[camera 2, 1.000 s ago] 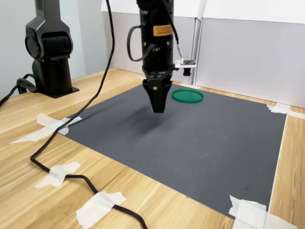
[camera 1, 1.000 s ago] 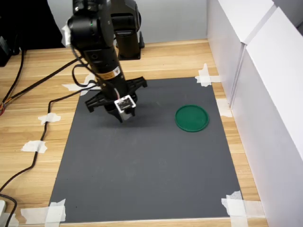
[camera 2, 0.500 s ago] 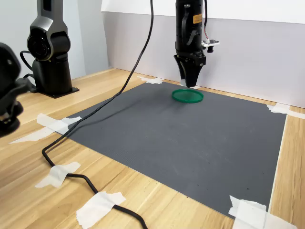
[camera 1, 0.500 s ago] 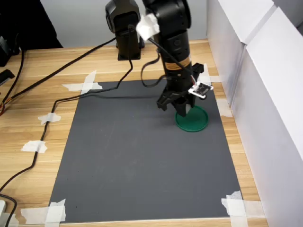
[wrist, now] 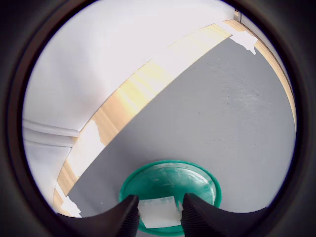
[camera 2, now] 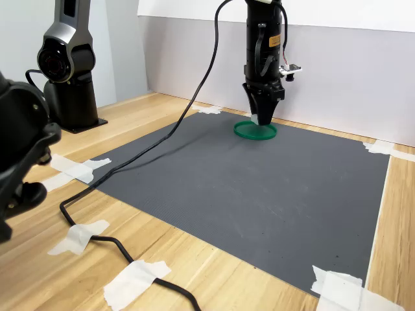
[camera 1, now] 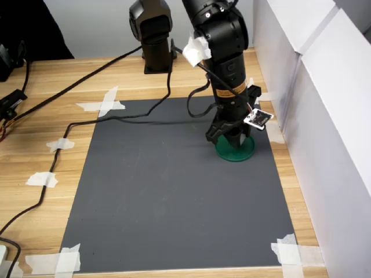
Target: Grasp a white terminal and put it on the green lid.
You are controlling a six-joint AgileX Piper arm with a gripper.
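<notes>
The green lid [camera 1: 236, 153] lies on the grey mat near the first exterior view's right edge of the mat, also seen as a flat disc [camera 2: 255, 131] at the mat's far side in the second exterior view. My gripper [camera 1: 232, 138] points straight down right over it [camera 2: 262, 119]. In the wrist view, my gripper [wrist: 158, 215] is shut on the white terminal [wrist: 157, 211], a small white block held between the two dark fingers, just above the lid's inner surface [wrist: 170, 178]. Both exterior views show part of the terminal at the fingers.
The grey mat [camera 1: 174, 191] is taped to a wooden table. White panels [camera 1: 324, 92] stand close beside the lid on the first exterior view's right. A black cable [camera 1: 87, 120] trails across the table. A second arm's base [camera 2: 68, 65] and another dark arm part [camera 2: 19, 149] stand at the second exterior view's left.
My arm has swung from the mat's left part to the lid on the first exterior view's right, then come lower over the lid.
</notes>
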